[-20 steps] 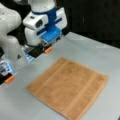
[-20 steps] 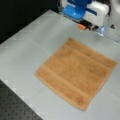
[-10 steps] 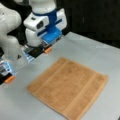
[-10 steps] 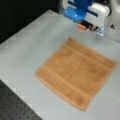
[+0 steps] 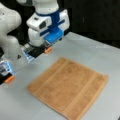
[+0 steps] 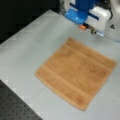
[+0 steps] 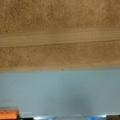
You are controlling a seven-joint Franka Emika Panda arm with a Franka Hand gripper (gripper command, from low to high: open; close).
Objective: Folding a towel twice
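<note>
Soft orange-brown terry cloth towel (image 5: 68, 87) (image 6: 76, 72) (image 7: 60, 32) lies flat and unfolded on the pale grey table (image 5: 100, 55) (image 6: 25, 50), no fold made. White-and-blue gripper (image 5: 47, 50) (image 6: 86, 27) hovers just beside its near banded edge, touching nothing; its jaws are wide apart. Good grasp likely means pinching that edge at a corner, low, catching one layer only.
</note>
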